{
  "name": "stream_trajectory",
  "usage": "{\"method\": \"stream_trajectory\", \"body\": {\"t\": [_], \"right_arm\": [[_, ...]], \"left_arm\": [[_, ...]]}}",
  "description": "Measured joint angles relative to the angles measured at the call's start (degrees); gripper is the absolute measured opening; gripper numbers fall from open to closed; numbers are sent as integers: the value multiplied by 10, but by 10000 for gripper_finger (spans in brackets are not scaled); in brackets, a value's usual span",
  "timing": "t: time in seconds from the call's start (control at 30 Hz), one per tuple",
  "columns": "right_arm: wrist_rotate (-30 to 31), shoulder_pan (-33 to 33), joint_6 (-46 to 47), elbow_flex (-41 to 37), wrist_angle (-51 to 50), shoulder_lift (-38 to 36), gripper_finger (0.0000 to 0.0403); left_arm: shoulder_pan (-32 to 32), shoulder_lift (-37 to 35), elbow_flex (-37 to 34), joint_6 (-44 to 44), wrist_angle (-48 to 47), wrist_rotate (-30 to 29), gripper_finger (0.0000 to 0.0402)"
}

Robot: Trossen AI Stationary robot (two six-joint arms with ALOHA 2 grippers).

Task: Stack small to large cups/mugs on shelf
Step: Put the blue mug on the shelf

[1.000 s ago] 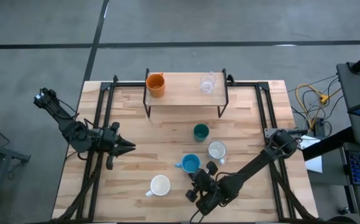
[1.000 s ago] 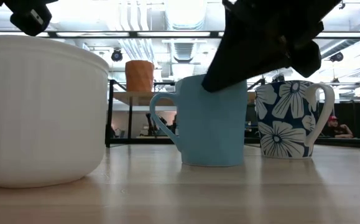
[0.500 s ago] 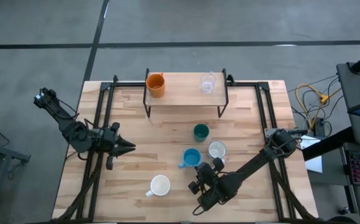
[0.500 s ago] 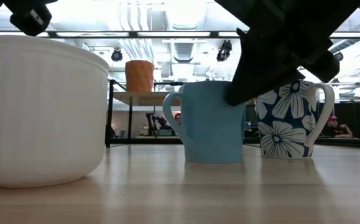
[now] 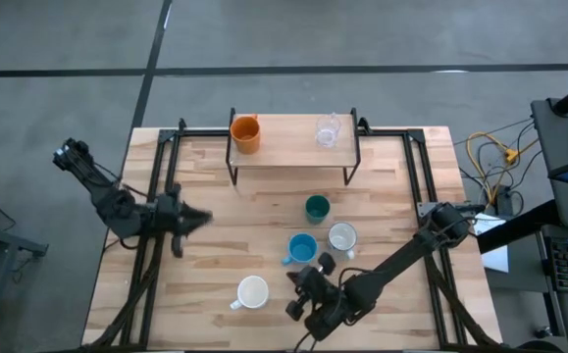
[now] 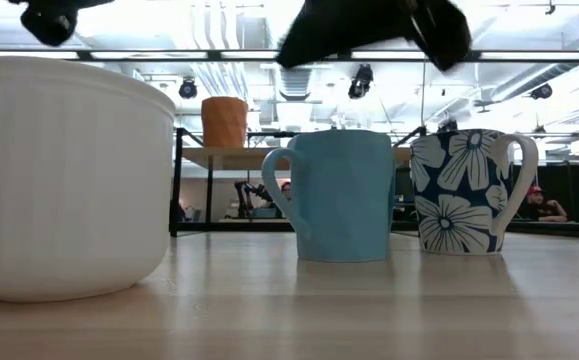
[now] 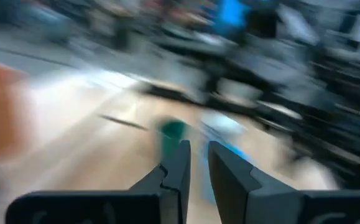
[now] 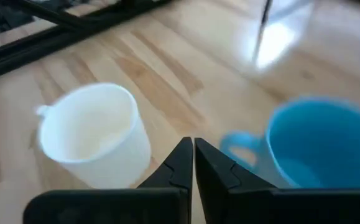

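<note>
Change: my right claw [image 5: 297, 299] has pulled back off the light blue mug [image 5: 302, 251], shut and empty.
Mug: just ahead on the counter [image 5: 225, 240], shifted slightly.
Left claw [image 5: 197, 217]: narrow, empty.
Meaning: shelf [image 5: 288, 147] needs more.

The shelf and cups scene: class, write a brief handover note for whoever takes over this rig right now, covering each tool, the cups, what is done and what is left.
Right tool: shut, holding nothing, above the tabletop between the white cup and the light blue mug.
Left tool: holding nothing, over the table's left side; its fingers stand slightly apart.
On the shelf: orange cup at its left end, clear glass toward its right.
On the tabletop in front of the shelf: dark green cup, flowered mug, light blue mug, white cup.
Done: two on the shelf. Left: four to place.
</note>
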Motion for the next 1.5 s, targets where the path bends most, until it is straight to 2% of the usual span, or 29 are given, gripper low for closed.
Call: {"method": "stream_trajectory", "body": {"t": [0.13,0.23,0.37,0.43,0.5,0.57,0.7,0.77,0.9,1.03,1.1,1.17,1.23,1.3,1.33,1.43,1.5], "right_arm": [[33,-1,-80,29,-24,-1,9],[43,-1,-79,40,-85,-3,9],[49,-1,-9,39,-143,-3,9],[80,-1,18,39,-149,-3,9],[111,-3,21,43,-149,-3,9],[115,-11,0,55,-149,-3,9],[73,-45,-108,91,-147,-4,9],[71,-65,-162,111,-149,-4,9],[77,-122,-185,150,-165,-8,9],[-24,-185,-191,177,-229,-8,9],[-20,-202,-155,190,-292,-7,9],[43,-204,-73,212,-393,-8,9],[91,-204,64,240,-527,-9,9],[108,-204,220,261,-640,-11,9],[118,-205,238,257,-626,-17,9],[131,-206,198,220,-550,-51,9],[132,-205,230,205,-565,-65,9]], "left_arm": [[1,6,30,69,29,-193,43],[1,18,44,148,63,-255,43],[0,13,55,194,79,-253,43],[0,9,53,193,77,-249,43],[0,5,50,193,76,-248,43],[0,3,47,190,76,-248,43],[0,9,46,164,69,-248,43],[0,19,46,164,69,-248,43],[0,35,46,163,70,-245,43],[0,44,46,162,71,-230,43],[0,47,46,161,72,-215,43],[0,51,46,148,71,-207,43],[0,60,46,139,71,-200,43],[0,69,46,134,71,-193,43],[0,73,46,134,71,-191,43],[0,83,46,134,70,-189,43],[0,86,46,135,69,-188,43]]}}
